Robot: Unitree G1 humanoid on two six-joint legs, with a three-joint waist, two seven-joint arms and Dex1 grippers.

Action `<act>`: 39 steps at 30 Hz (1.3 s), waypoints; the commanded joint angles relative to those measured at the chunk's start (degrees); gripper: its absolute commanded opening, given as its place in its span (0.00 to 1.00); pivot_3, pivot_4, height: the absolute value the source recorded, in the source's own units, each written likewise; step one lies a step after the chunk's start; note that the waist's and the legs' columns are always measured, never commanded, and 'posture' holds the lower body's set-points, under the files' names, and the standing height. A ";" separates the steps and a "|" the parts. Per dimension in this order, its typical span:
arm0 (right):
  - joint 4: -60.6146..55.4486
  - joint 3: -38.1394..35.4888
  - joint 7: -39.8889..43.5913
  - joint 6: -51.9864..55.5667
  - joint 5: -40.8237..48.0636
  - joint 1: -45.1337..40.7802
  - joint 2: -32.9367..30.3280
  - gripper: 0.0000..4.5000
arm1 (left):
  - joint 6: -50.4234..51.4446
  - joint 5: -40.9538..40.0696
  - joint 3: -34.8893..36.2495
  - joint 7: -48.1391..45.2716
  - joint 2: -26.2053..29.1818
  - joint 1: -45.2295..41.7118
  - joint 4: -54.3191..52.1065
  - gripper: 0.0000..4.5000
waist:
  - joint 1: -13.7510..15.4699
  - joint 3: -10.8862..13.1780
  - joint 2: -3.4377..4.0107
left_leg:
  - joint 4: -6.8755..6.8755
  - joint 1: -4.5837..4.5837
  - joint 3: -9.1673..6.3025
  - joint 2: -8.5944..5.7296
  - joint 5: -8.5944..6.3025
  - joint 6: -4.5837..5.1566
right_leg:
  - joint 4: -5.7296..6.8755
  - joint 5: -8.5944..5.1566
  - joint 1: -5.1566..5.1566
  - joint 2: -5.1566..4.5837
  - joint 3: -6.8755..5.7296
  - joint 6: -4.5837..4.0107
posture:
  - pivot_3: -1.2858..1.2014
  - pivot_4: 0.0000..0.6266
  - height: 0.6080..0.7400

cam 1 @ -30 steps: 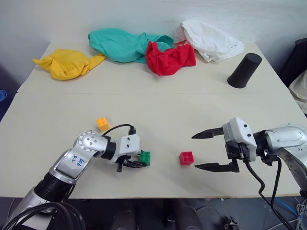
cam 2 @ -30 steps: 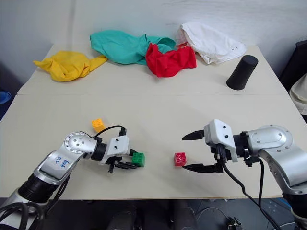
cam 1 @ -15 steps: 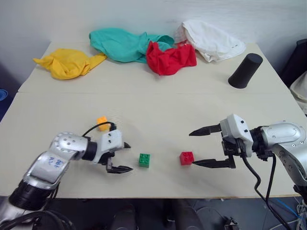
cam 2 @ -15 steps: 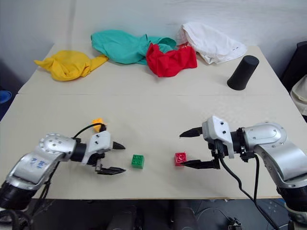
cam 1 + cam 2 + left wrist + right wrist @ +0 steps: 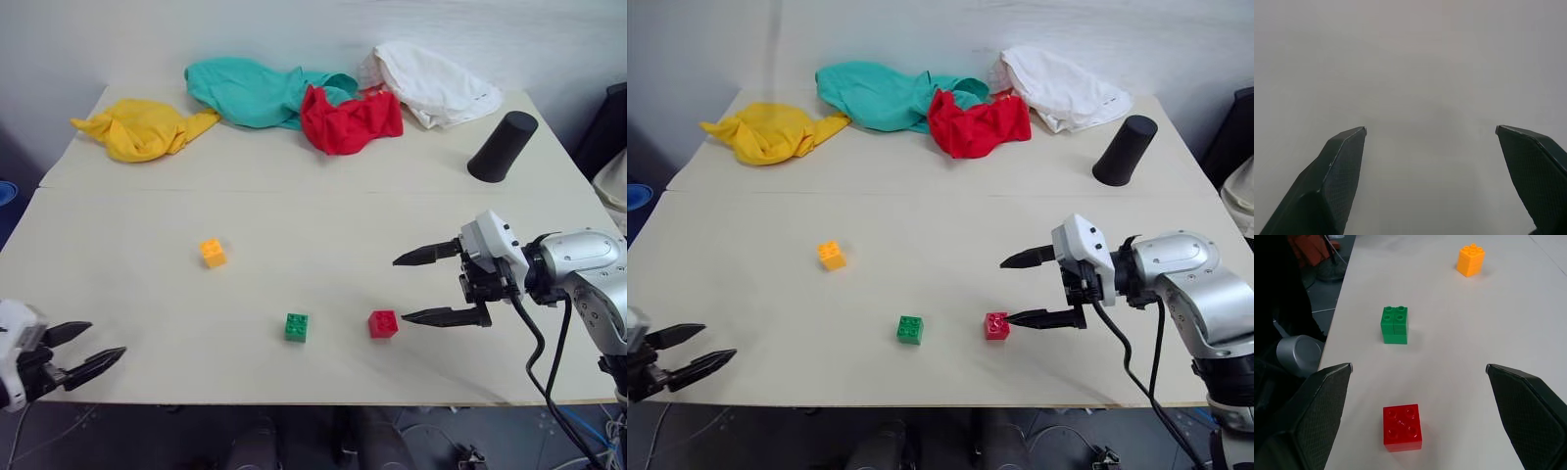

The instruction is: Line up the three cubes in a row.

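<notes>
Three studded cubes lie on the cream table (image 5: pixel 323 225). The red cube (image 5: pixel 383 324) and the green cube (image 5: pixel 297 327) sit side by side near the front edge, a short gap between them. The orange-yellow cube (image 5: pixel 212 253) lies farther back and to the left. My right gripper (image 5: pixel 409 289) is open, just right of the red cube, its lower finger close to that cube; the right wrist view looks between the fingers at the red cube (image 5: pixel 1402 427), green cube (image 5: pixel 1394 324) and orange-yellow cube (image 5: pixel 1471 260). My left gripper (image 5: pixel 80 347) is open and empty at the table's front left corner.
At the back of the table lie a yellow cloth (image 5: pixel 137 128), a teal cloth (image 5: pixel 255 91), a red cloth (image 5: pixel 350 119) and a white cloth (image 5: pixel 427 81). A tall black cylinder (image 5: pixel 501 145) leans at the back right. The table's front edge runs just below the red and green cubes.
My left gripper let go of the green cube and swung far left to the table's front left corner. The green cube stays beside the red one. The right gripper barely moved.
</notes>
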 commanded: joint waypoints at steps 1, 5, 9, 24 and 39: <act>-0.07 -2.41 0.99 -0.53 0.56 -0.21 -1.57 1.00 | -1.58 -1.11 -0.94 0.88 1.47 -1.97 -1.10 0.99 | 0.22 0.00 0.00 | 0.00 -0.01 0.00 -0.01 0.00 0.01 | -0.02 0.00 0.00 -0.03 -0.01 0.00 | 0.52 0.24 1.00; -0.79 -2.74 0.29 -0.38 0.61 0.42 -1.41 1.00 | -4.59 0.33 -9.68 2.73 3.99 -13.08 2.11 0.99 | 0.45 -0.01 -0.02 | 0.00 -0.03 -0.08 -0.04 0.01 -0.01 | 0.01 0.00 0.02 -0.08 -0.10 0.00 | 0.52 0.24 1.00; -1.44 -3.09 -1.16 -1.55 -0.42 1.30 -0.94 1.00 | -8.14 3.10 -21.41 1.20 6.86 -29.28 12.71 0.99 | 0.14 -0.02 -0.02 | -0.02 -0.03 -0.07 -0.06 0.03 -0.05 | 0.06 0.01 0.03 -0.07 -0.14 0.01 | 0.52 0.24 1.00; -6.73 -7.05 -7.94 -2.13 -1.06 7.73 -1.20 1.00 | -20.59 15.54 -47.74 -6.33 0.62 -63.67 47.33 0.99 | 0.26 -0.01 -0.03 | 0.09 -0.03 0.34 0.04 0.06 -0.11 | 0.12 0.04 -0.09 0.34 -0.07 0.08 | 0.52 0.24 1.00; -9.82 -7.65 -10.82 -1.29 -0.69 10.36 -0.60 1.00 | -26.60 18.80 -50.62 -10.31 -1.49 -67.33 54.32 0.37 | 0.26 0.00 -0.06 | 0.33 -0.10 0.28 0.09 0.03 -0.10 | 0.17 0.05 -0.08 0.38 -0.08 0.09 | 0.52 0.24 1.00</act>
